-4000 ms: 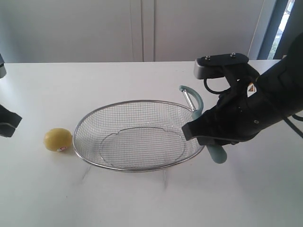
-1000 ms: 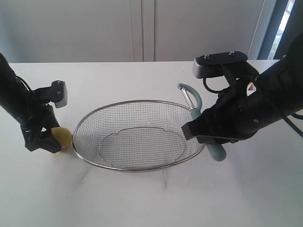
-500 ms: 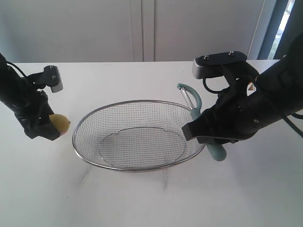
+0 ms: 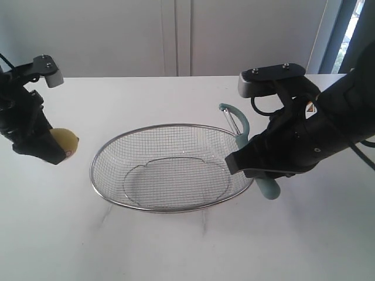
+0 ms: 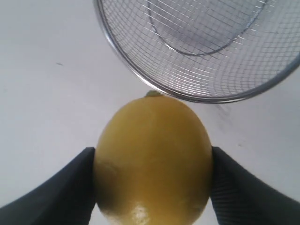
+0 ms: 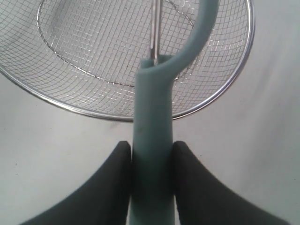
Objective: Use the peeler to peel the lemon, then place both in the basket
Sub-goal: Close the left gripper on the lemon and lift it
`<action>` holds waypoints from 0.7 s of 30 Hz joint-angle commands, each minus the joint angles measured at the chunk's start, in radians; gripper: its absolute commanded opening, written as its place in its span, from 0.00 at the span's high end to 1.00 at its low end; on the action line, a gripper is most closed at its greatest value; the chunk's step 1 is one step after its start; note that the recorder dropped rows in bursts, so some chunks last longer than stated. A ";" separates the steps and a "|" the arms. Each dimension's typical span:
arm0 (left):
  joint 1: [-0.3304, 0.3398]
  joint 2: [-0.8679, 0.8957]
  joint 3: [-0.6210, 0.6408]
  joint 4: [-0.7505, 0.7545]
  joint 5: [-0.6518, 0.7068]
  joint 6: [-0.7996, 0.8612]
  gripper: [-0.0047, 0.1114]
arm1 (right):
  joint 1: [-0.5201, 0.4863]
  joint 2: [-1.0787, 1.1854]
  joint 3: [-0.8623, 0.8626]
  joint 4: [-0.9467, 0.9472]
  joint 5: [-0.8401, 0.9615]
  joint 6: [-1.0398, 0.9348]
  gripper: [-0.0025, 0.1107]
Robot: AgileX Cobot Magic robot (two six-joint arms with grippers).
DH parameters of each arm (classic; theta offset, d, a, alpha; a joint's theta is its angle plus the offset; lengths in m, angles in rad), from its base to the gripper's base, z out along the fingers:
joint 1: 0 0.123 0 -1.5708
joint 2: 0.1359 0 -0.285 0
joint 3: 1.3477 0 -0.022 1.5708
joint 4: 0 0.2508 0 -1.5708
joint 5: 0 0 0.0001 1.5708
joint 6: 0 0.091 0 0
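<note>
Exterior: my left gripper (image 4: 57, 151) clamped the lemon (image 4: 65, 140), left of the basket (image 4: 170, 209) and apart from it. My right gripper (image 4: 258, 174) clamped the peeler (image 4: 239, 120) handle by the right rim.
Left wrist: lemon between both fingers.
Right wrist: peeler head over the mesh.

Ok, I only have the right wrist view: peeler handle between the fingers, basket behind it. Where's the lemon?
Observer: The lemon is in the left gripper, outside the basket, off its left rim in the exterior view.
Operator: Is the grip good?
Observer: The left wrist view shows the fingers pressed on opposite sides of the lemon, near its widest part.
Operator: Anything between it and my peeler?
Observer: Only the basket. In the exterior view the peeler is at its right rim.
</note>
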 commanded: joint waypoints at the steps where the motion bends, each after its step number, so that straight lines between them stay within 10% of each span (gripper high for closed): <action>1: -0.006 -0.012 -0.005 -0.020 0.071 -0.096 0.96 | -0.005 -0.009 0.003 0.005 -0.009 -0.007 0.98; 21: -0.006 -0.267 0.020 -0.114 0.048 -0.164 0.96 | -0.005 -0.009 0.003 0.007 -0.024 -0.023 0.98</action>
